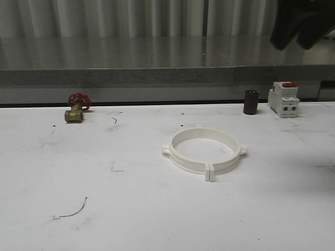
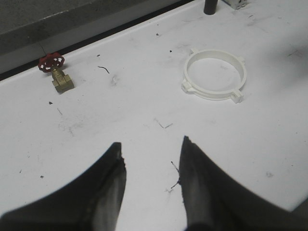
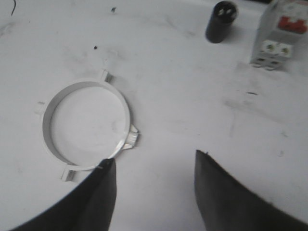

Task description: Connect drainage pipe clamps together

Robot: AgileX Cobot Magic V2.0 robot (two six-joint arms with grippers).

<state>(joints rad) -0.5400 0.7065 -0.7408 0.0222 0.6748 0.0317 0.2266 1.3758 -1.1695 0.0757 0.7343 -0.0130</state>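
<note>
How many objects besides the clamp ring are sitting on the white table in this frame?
3. A brass valve with a red handwheel sits at the far left; a black cylinder and a white breaker with a red top stand side by side at the far right. The pipe clamps lie nearer, centre-right.

Both grippers, left gripper and right gripper, have matte black, tapering, pointed jaws.

No text, label, brand or number can be read. The breaker has a red top but no legible marking in the front or right wrist view, and the black cylinder beside it is plain.
</note>
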